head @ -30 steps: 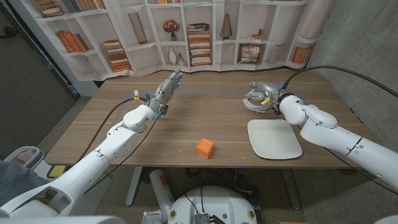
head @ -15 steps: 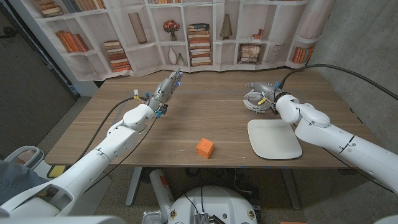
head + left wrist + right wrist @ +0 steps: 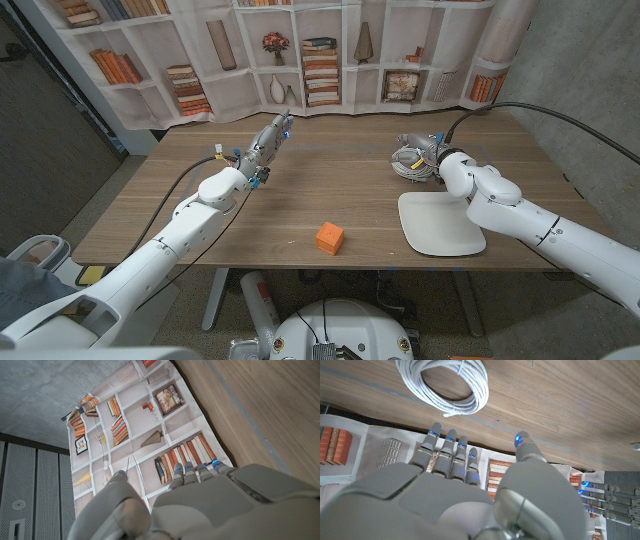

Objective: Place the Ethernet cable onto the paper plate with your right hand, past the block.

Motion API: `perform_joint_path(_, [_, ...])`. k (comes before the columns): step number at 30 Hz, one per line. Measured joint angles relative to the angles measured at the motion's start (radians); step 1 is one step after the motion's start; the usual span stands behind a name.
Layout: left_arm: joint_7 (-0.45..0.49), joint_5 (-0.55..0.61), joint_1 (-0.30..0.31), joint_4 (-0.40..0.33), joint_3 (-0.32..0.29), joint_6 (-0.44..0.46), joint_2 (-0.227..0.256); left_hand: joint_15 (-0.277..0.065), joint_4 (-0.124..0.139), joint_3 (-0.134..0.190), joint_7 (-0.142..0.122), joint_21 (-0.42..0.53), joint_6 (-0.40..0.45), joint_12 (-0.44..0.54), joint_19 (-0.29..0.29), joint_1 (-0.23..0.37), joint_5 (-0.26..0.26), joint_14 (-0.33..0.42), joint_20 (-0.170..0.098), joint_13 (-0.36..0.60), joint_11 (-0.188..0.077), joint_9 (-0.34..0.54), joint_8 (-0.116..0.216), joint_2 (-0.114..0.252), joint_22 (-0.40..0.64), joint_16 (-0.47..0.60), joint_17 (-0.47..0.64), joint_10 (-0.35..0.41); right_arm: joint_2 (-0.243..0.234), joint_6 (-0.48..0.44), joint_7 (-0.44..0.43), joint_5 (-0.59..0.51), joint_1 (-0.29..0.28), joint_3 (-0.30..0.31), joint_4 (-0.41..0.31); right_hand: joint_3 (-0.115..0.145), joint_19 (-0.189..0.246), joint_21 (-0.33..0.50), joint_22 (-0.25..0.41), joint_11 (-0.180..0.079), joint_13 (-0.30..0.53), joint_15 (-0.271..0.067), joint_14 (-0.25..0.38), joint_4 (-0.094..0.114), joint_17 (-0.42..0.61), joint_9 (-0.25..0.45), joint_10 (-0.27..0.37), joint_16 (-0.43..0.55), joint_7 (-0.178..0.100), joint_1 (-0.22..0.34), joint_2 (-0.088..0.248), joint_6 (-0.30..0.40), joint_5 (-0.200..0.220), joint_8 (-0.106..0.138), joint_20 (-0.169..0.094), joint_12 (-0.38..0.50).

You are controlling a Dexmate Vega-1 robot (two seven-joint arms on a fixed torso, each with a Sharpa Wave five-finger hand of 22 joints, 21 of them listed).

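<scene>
On my worktop (image 3: 330,190) I count one paper plate (image 3: 440,222), one coiled Ethernet cable (image 3: 408,163) lying beyond it, and one orange block (image 3: 330,238). My right hand (image 3: 424,150) hovers by the cable, fingers (image 3: 451,442) spread, empty; my left hand (image 3: 268,138) holds nothing.

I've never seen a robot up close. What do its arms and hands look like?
Both arms have smooth, rounded white shells, each trailed by a black cable. The left hand and right hand are grey and humanlike. In the right wrist view, the fingers carry small blue lights at their tips.
</scene>
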Motion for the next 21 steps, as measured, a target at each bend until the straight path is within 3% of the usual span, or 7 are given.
perform_joint_path(21, [0.003,0.000,0.002,-0.001,0.001,0.004,0.003,0.000,-0.004,-0.004,0.000,-0.004,0.000,0.000,0.000,0.004,0.000,0.000,0.000,0.000,0.000,0.000,0.000,0.004,0.005,0.000,0.000,0.000,0.026,-0.093,0.053,-0.057,0.037,-0.051,0.030,-0.001,0.075,0.000,0.000,-0.002,0.000,0.008,-0.001,0.007,0.000,0.000,0.005,-0.013,-0.013,0.018,-0.010,0.045,0.008,0.010,-0.003,-0.001])
